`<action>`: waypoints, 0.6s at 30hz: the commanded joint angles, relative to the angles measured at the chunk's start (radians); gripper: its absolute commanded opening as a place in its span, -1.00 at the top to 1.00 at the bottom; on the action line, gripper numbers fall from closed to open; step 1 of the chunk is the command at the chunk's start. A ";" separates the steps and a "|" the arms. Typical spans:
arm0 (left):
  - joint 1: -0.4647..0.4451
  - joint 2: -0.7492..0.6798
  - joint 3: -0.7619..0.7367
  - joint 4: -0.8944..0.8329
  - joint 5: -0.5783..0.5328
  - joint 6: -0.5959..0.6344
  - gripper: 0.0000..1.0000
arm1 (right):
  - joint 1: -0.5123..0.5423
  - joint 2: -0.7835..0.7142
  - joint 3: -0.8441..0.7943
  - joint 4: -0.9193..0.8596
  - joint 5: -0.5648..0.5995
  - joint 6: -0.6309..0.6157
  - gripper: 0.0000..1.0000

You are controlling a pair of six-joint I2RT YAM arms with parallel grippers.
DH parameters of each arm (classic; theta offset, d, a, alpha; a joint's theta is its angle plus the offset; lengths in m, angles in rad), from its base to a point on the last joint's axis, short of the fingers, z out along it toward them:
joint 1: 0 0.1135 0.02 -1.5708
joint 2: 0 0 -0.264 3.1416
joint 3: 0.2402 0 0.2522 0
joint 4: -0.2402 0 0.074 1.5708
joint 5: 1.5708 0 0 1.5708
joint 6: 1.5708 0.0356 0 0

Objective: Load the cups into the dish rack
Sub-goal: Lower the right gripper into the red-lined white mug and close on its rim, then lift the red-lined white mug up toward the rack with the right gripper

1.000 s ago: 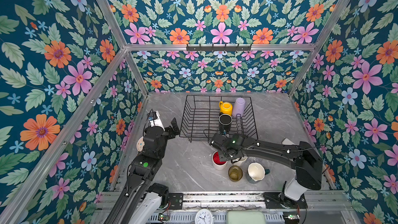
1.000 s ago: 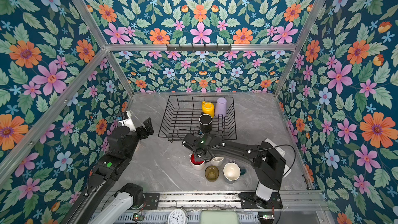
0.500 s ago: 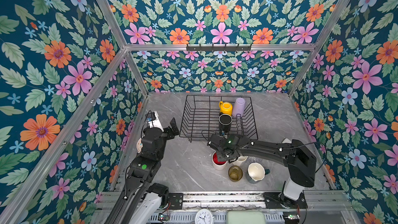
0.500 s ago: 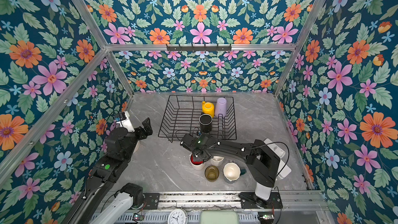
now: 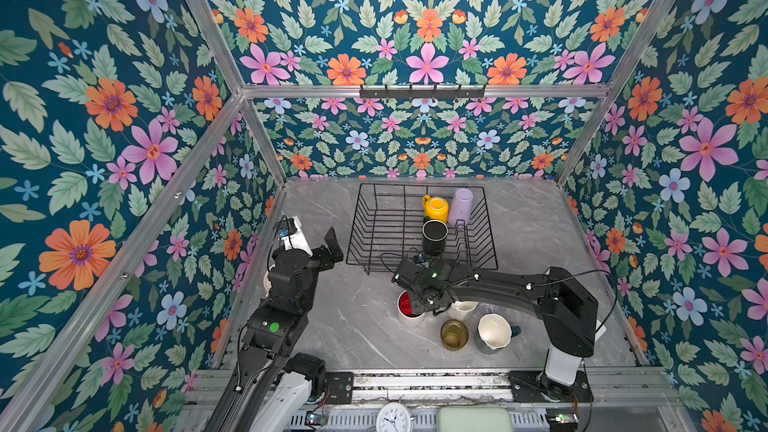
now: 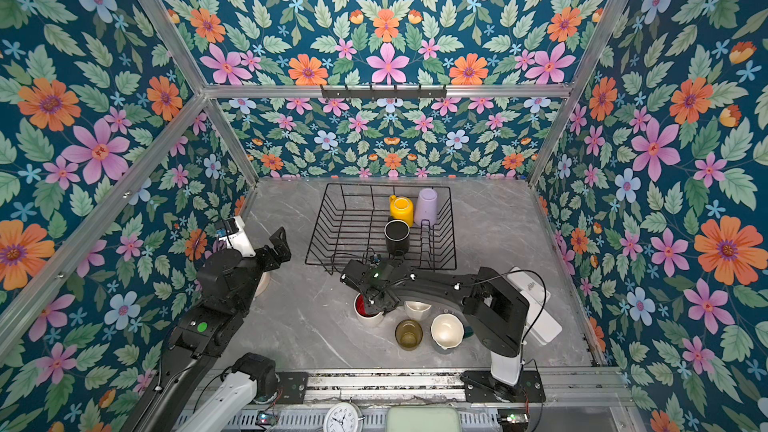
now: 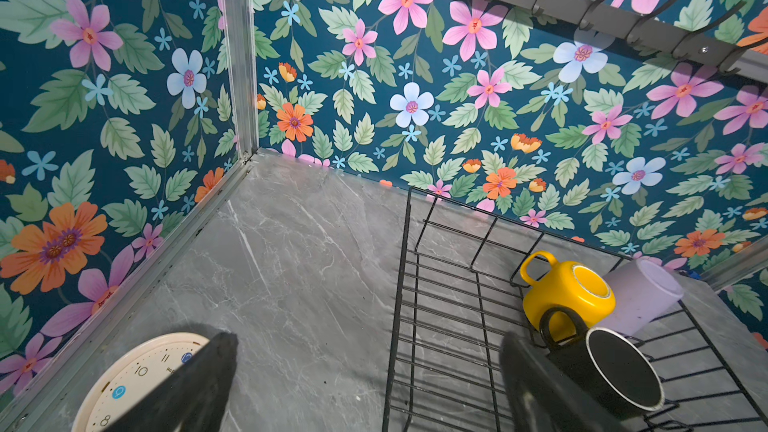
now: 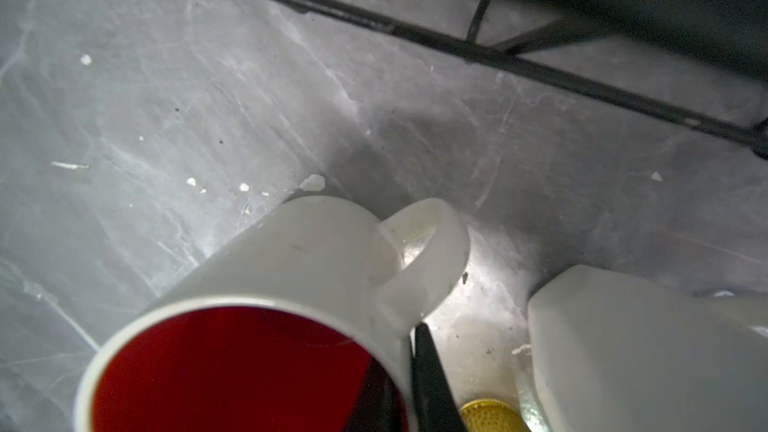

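Note:
The black wire dish rack [image 5: 386, 234] stands at the back middle of the table and holds a yellow mug [image 5: 436, 207], a lilac tumbler [image 5: 460, 206] and a black mug [image 5: 434, 236]. In front of it stand a white mug with red inside [image 5: 405, 312], a cream mug [image 5: 463, 309], an amber glass [image 5: 454, 334] and a teal mug with white inside [image 5: 494, 332]. My right gripper [image 8: 405, 367] is shut on the white mug's [image 8: 299, 259] rim beside its handle, one finger inside and one outside. My left gripper [image 5: 332, 249] hangs open and empty off the rack's front left corner.
A cream clock face [image 7: 137, 380] lies on the table at the left wall, under my left arm. A black hook rail [image 5: 422, 91] runs along the back wall. A white flat object [image 6: 536, 305] lies at the right, behind my right arm.
My right gripper has closed onto the white mug's rim and the arm has shifted slightly left. My left arm has hardly moved.

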 commanded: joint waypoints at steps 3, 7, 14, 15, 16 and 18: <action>0.000 -0.004 -0.002 0.002 -0.017 -0.001 -0.99 | 0.010 0.007 0.018 0.026 0.008 -0.050 1.00; 0.001 -0.008 0.004 -0.005 -0.018 -0.007 -0.99 | 0.022 0.007 0.038 0.011 0.013 -0.087 1.00; 0.000 -0.009 0.003 -0.009 -0.015 -0.029 -0.99 | 0.034 -0.066 0.037 0.028 -0.016 -0.149 1.00; 0.000 -0.008 0.005 -0.013 -0.010 -0.031 -0.99 | 0.034 -0.087 0.032 0.033 -0.021 -0.159 1.00; 0.000 -0.007 0.004 -0.012 -0.005 -0.033 -0.99 | 0.034 -0.114 0.021 0.045 -0.026 -0.169 1.00; 0.000 -0.001 0.001 -0.005 0.007 -0.043 -0.99 | 0.034 -0.176 -0.004 0.074 -0.037 -0.184 1.00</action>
